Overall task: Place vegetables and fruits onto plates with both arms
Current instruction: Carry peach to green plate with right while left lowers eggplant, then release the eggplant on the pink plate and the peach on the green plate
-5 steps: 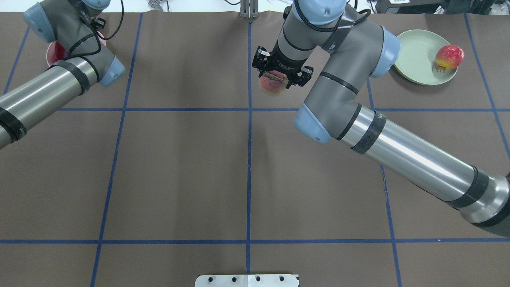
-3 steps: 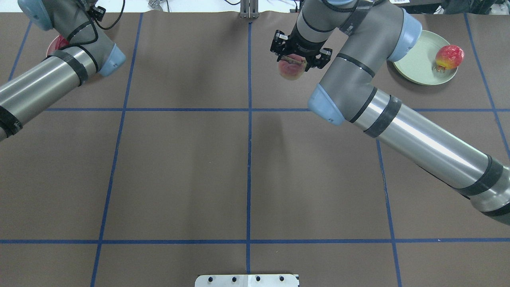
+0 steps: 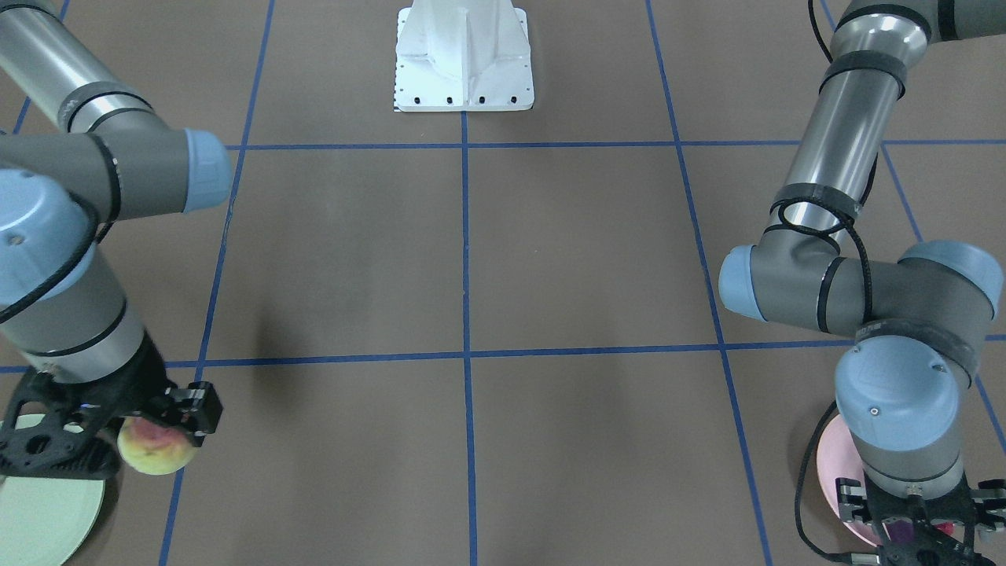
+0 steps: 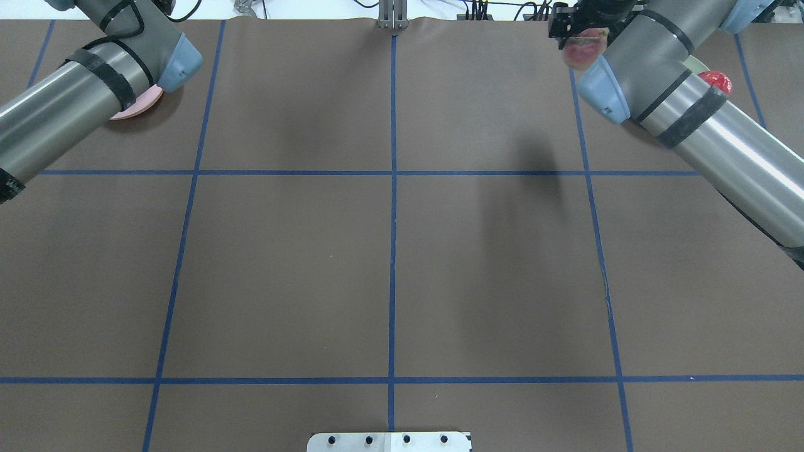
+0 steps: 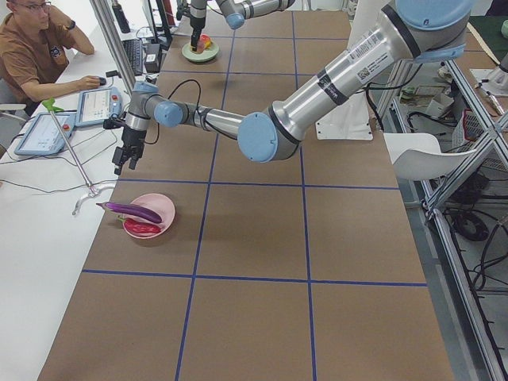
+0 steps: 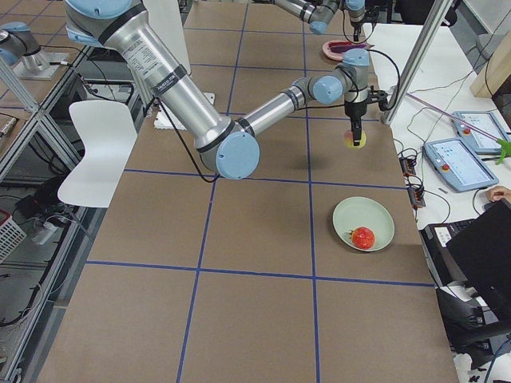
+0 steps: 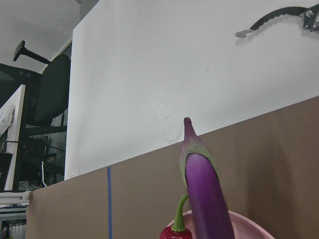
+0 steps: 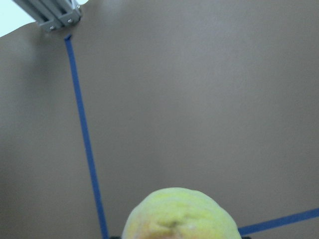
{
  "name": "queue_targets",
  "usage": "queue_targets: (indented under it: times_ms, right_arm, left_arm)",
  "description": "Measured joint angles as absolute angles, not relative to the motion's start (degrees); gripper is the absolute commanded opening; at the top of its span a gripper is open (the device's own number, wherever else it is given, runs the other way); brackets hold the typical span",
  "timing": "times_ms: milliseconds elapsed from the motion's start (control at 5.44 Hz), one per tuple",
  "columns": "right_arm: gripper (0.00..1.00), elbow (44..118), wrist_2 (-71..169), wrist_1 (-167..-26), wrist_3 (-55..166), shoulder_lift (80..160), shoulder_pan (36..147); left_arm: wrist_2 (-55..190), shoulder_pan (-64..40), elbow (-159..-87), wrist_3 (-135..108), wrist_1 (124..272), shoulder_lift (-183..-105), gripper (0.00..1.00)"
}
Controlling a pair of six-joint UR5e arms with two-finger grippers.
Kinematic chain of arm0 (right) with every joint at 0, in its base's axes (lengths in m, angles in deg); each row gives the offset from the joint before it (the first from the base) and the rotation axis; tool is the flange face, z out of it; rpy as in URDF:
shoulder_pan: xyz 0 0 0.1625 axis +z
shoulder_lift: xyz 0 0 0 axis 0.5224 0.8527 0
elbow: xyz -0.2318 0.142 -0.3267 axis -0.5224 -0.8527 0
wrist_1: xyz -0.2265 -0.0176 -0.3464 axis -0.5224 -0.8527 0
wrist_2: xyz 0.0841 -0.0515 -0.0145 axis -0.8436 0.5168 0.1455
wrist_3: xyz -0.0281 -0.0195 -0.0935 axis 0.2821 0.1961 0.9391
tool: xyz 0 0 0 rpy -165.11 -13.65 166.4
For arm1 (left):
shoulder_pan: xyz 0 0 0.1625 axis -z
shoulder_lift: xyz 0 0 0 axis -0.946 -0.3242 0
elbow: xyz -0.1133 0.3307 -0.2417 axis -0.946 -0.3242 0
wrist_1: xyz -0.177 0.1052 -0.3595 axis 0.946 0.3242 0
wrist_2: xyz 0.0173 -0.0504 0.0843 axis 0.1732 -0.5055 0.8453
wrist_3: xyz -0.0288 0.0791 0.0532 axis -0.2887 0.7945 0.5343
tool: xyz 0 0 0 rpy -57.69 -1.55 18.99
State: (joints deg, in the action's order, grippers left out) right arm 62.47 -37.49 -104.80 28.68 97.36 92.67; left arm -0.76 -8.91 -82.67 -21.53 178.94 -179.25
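Observation:
My right gripper [image 4: 578, 39] is shut on the yellow-green peach [image 3: 155, 451] and holds it above the table, just off the rim of the mint green plate [image 6: 363, 217]. The red-orange fruit [image 6: 363, 237] lies on that plate. The peach fills the bottom of the right wrist view [image 8: 179, 215]. My left gripper [image 3: 912, 528] hangs open and empty above the pink plate [image 5: 161, 208]. The purple eggplant [image 5: 131, 212] and the red chili pepper [image 5: 141, 228] lie on that plate. Both show in the left wrist view, eggplant [image 7: 205, 191] and chili [image 7: 172, 232].
The white base block [image 3: 464, 67] stands at the robot's side of the table. An operator [image 5: 32, 48] sits past the far edge, with tablets [image 6: 457, 158] and cables on a white bench. A metal post [image 4: 392, 14] stands at the far edge.
My right arm has carried the peach right and toward the table's far edge, up to the green plate. My left arm has drawn back toward the upper left, uncovering part of the pink plate.

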Motion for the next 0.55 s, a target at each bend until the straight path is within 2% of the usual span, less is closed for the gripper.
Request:
queue_targets:
  times_ms: [184,367,551]
  right_arm:
    - [0.00,55.3,-34.4,-97.8,32.6,97.6,94.3]
    - [0.00,49.3,-33.1,-92.4,38.0,98.0,96.4]
    - [0.00,46.8,-32.6,-90.9,42.6,98.9,97.8]
  left_arm:
    - [-5.5,-8.1,-88.0,-21.6,175.7,-178.2,1.00]
    - [-12.5,-7.1,-96.9,-21.6,173.3,-173.6,1.00]
    - [-19.2,-6.0,-107.3,-21.6,170.8,-167.3,1.00]
